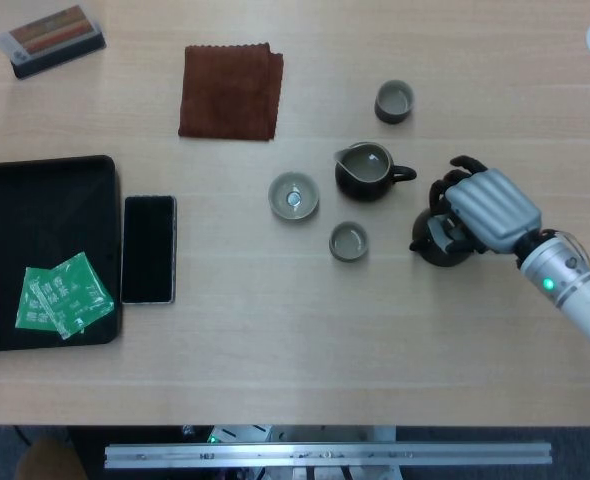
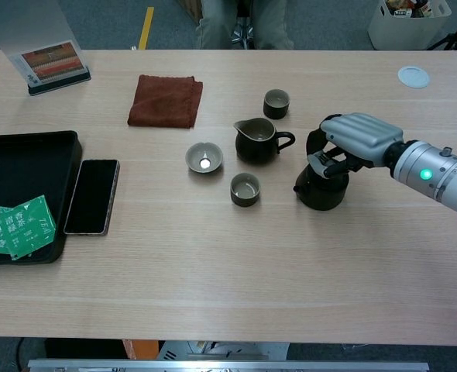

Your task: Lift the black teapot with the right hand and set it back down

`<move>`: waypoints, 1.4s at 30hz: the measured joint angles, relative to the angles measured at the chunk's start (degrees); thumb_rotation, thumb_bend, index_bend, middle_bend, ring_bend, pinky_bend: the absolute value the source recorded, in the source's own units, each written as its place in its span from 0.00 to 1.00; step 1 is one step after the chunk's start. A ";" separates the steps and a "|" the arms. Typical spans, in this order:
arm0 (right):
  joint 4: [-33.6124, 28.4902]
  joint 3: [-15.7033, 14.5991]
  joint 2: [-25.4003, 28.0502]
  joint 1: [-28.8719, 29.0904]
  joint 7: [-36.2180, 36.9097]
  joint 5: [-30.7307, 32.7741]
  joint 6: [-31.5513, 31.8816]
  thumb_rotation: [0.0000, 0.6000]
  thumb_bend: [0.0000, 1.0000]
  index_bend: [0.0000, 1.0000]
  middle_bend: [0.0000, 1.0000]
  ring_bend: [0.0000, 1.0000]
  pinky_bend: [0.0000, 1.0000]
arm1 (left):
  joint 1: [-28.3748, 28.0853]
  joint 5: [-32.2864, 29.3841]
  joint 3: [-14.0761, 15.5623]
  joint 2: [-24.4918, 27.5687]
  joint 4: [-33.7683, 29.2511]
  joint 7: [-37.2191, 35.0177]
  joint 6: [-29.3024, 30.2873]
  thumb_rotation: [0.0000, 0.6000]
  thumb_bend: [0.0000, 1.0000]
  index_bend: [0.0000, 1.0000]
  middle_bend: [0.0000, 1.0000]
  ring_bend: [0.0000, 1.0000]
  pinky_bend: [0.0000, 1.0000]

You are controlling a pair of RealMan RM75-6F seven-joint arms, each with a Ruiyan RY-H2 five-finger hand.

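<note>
Gripping the black teapot (image 2: 319, 188) from above, the right robot hand (image 2: 358, 139) has its fingers curled down over the lid and handle, near the right edge of the table (image 2: 228, 271); the pot's base appears to rest on the wood, spout pointing left, though contact is hard to confirm; the left robot hand does not appear in either view; just left of the teapot stands a dark pitcher (image 2: 257, 140) with its handle toward the teapot; three small cups sit around it: one behind (image 2: 276, 102), one in front (image 2: 245, 188), one to the left (image 2: 204, 157); a brown cloth (image 2: 166, 100) lies toward the far edge; a black phone (image 2: 92, 196) lies beside a black tray (image 2: 19, 167) at the left edge, holding green packets (image 2: 15, 225).
</note>
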 measured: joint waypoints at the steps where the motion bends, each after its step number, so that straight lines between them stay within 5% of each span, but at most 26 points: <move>1: -0.21 -0.02 0.16 -0.08 0.14 -0.25 0.15 0.61 0.57 0.47 0.41 0.28 0.13 | -0.01 0.01 0.00 -0.01 0.01 0.00 -0.02 0.88 0.38 0.11 0.16 0.00 0.04; 20: -2.71 -0.07 1.35 -0.48 -2.69 0.22 0.15 0.61 0.34 0.37 0.34 0.21 0.12 | -0.40 -0.19 -0.03 -0.14 0.29 -0.06 -0.66 0.88 0.38 0.11 0.16 0.00 0.04; 32: -4.53 0.64 2.84 -2.30 -3.35 -1.77 5.69 0.61 0.33 0.32 0.30 0.18 0.11 | -0.64 -0.12 -0.28 0.39 0.07 0.29 -0.51 0.88 0.38 0.11 0.16 0.00 0.04; 36: -7.02 1.11 5.55 -4.69 -4.37 -1.85 10.76 0.78 0.34 0.32 0.30 0.18 0.10 | -0.97 0.11 -0.67 0.60 0.02 0.41 -0.24 0.99 0.38 0.11 0.16 0.00 0.04; 42: -11.63 0.93 10.91 -10.50 -7.59 -1.84 20.42 0.95 0.34 0.32 0.30 0.18 0.10 | -1.78 1.70 -1.02 -0.31 0.44 0.05 0.20 1.00 0.38 0.11 0.15 0.00 0.04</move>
